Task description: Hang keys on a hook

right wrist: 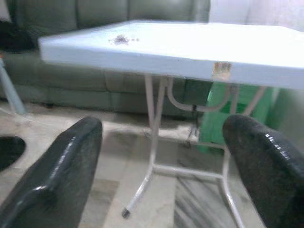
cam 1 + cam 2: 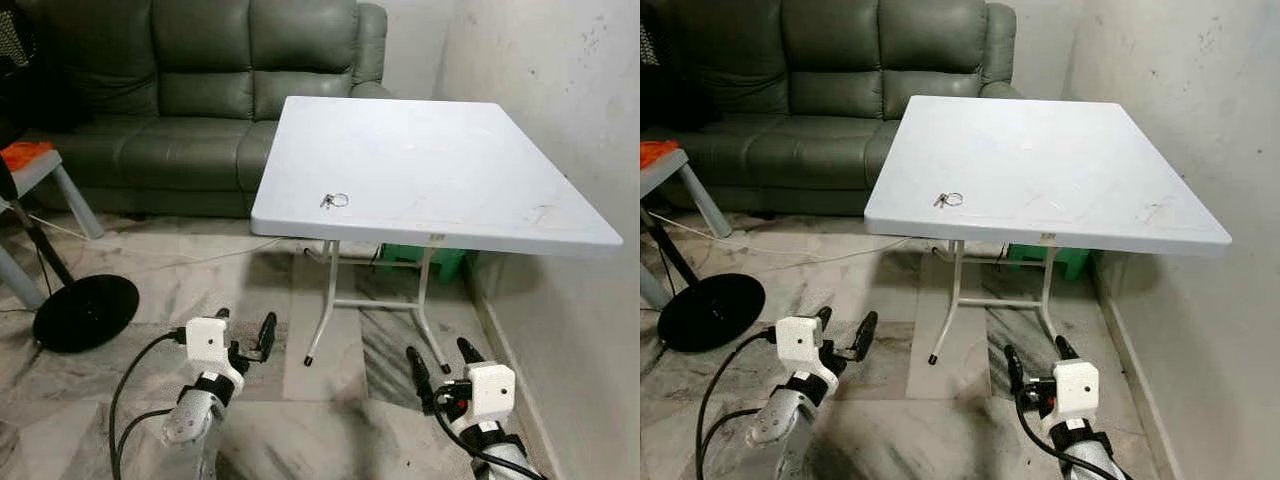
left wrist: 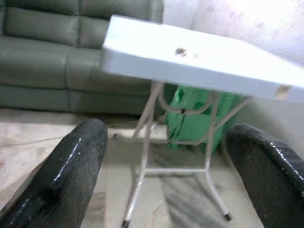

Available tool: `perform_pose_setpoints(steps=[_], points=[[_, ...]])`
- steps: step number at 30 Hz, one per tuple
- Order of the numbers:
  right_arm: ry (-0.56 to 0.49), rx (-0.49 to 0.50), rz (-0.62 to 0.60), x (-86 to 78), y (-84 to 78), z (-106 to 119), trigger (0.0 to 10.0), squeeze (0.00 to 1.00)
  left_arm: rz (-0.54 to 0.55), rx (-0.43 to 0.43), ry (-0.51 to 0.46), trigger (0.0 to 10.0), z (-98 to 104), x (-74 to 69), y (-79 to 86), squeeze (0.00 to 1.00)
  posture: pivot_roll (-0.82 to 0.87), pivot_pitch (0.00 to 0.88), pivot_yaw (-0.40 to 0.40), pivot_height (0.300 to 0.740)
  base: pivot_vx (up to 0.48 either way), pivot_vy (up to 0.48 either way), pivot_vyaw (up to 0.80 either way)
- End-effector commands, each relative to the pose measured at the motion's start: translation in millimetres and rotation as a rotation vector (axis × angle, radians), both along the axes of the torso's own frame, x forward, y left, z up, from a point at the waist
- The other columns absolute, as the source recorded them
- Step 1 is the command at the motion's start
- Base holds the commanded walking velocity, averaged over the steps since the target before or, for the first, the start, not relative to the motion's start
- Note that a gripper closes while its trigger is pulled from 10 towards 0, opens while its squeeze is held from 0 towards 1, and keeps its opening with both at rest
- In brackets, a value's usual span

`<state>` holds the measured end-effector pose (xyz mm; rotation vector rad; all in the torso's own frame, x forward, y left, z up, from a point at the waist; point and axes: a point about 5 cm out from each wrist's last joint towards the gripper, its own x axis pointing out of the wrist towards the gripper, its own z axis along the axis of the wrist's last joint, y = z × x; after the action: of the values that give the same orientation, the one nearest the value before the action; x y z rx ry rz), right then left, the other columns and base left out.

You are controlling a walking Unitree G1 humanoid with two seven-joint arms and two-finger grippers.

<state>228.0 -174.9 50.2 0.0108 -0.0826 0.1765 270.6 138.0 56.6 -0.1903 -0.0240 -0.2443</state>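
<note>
While both our grippers are held out level at about the height of the table top, the keys [image 2: 333, 200] lie on the white folding table [image 2: 450, 170], close to its near edge and toward its left corner; they sit ahead of both pincers, at about the same height, well apart from either. From the left gripper [image 2: 245, 335] the keys lie forward and somewhat to the right; from the right gripper [image 2: 440, 360] they lie forward and to the left; we judge the left arm slightly nearer. The bunch looks stretched sideways along the table edge, ring to the right, though it is too small to be sure. Both pincers stand with fingers spread and nothing between them. A small sticker [image 1: 221, 69] marks the table's edge; its writing cannot be read. We see no hook.
</note>
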Motion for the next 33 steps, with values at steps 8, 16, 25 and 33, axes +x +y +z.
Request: perform_pose_setpoints(steps=[8,16,25,33], points=[[-0.025,0.023,-0.009,-2.1,3.1,18,10.0,0.08,0.000,-0.070,0.008,10.0,12,-12.1,-4.5,0.00,0.02,0.000,-0.019,0.740,0.000,0.000,0.00],[-0.045,0.049,0.010,4.8,9.1,36,10.0,0.00,-0.012,-0.072,0.014,10.0,20,-13.7,-5.5,0.00,0.02,0.000,-0.022,0.740,0.000,0.000,0.00],[-0.053,0.040,0.023,10.0,10.9,46,10.0,0.00,0.001,-0.095,0.024,10.0,26,-10.3,-8.5,0.00,0.03,0.000,-0.024,0.740,0.224,0.000,0.00],[-0.048,0.033,0.023,10.6,9.9,47,10.0,0.00,-0.004,-0.093,0.029,10.0,27,-8.8,-11.5,0.00,0.02,0.000,-0.028,0.740,0.316,0.000,0.00]])
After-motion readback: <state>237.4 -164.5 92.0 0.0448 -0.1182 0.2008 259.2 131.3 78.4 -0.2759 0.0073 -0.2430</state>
